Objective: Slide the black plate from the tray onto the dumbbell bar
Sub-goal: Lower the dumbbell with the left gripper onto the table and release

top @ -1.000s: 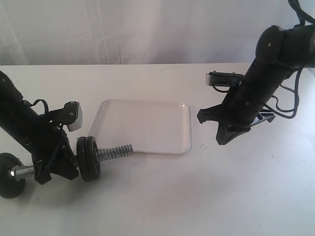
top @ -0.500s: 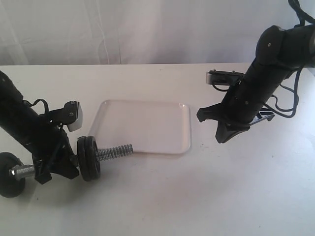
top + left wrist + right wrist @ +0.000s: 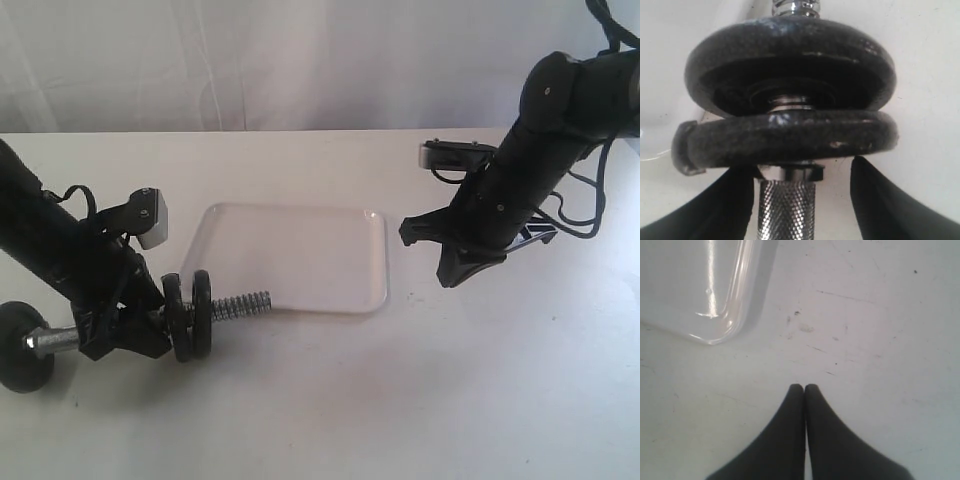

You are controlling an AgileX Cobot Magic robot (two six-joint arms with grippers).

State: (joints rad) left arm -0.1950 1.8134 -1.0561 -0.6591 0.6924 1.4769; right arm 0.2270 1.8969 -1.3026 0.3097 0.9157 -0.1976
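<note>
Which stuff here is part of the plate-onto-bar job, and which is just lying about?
In the job: tray; dumbbell bar; black plates, on the bar; left tool, straddling the bar.
Lying about: right tool, shut, empty, over the table; curtain behind.

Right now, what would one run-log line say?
left pincer: open, straddling dumbbell bar | black plate: on bar, beside another plate | right pincer: shut, empty, beside tray
</note>
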